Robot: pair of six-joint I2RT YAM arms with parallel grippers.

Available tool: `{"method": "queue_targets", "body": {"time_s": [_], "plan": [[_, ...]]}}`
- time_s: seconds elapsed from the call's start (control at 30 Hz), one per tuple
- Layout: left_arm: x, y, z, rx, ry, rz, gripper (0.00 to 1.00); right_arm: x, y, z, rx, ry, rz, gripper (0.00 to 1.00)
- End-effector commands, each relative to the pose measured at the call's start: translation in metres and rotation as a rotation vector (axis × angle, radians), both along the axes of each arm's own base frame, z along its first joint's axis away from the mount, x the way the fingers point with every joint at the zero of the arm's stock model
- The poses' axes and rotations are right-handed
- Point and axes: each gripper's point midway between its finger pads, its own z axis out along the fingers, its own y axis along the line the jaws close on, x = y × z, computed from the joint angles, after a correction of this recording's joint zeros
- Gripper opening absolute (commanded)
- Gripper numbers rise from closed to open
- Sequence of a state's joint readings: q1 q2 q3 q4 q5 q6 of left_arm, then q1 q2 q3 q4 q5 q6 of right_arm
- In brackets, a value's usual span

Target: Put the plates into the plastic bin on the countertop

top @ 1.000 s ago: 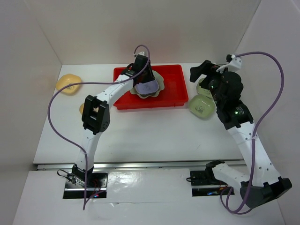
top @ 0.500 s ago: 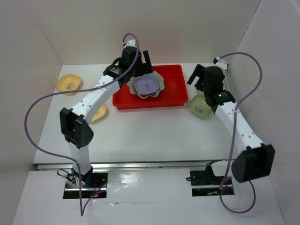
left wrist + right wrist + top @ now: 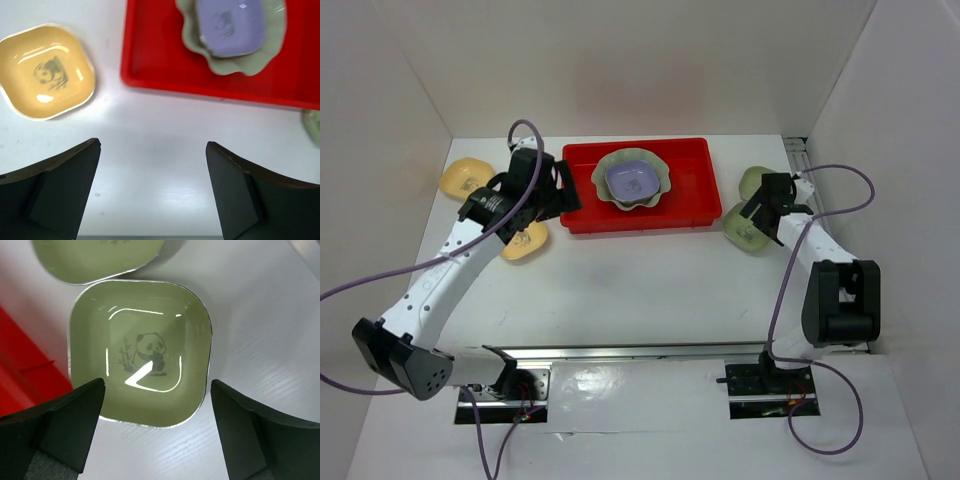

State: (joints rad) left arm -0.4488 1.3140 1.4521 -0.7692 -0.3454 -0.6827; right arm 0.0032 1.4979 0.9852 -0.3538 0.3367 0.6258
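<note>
The red plastic bin [image 3: 695, 205] sits at the back middle of the white countertop. In it lies a pale-green scalloped plate [image 3: 663, 188] with a lavender plate [image 3: 631, 180] resting inside. My left gripper [image 3: 560, 195] hangs open and empty just left of the bin, beside a yellow-orange plate [image 3: 527, 245]; a second yellow-orange plate [image 3: 467, 178] lies farther left. In the left wrist view the gripper [image 3: 153, 144] is over bare countertop. My right gripper [image 3: 157, 384] is open, straddling the near edge of a light-green panda plate [image 3: 140, 340]. Another light-green plate [image 3: 95, 255] lies beyond it.
White walls close in the countertop on the left, back and right. The right wall stands close beside the two green plates [image 3: 748, 228]. Purple cables [image 3: 390, 275] loop off both arms. A metal rail [image 3: 640, 350] runs along the near edge.
My left gripper opened, left the lavender plate in the scalloped plate, and swung left out of the bin. The right arm dropped low over the near green plate.
</note>
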Motion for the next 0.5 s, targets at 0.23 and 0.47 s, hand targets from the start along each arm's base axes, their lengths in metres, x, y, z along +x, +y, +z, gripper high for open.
{"method": "queue_targets", "body": {"time_s": [0.23, 0.47], "plan": [[-0.03, 0.045, -0.02, 0.056, 0.052, 0.035, 1.0, 0.001, -0.015, -0.057, 0.033, 0.081, -0.058, 0.78], [-0.03, 0.056, -0.028, 0.046, 0.065, 0.039, 1.0, -0.005, -0.014, -0.082, 0.07, 0.114, -0.052, 0.35]]}}
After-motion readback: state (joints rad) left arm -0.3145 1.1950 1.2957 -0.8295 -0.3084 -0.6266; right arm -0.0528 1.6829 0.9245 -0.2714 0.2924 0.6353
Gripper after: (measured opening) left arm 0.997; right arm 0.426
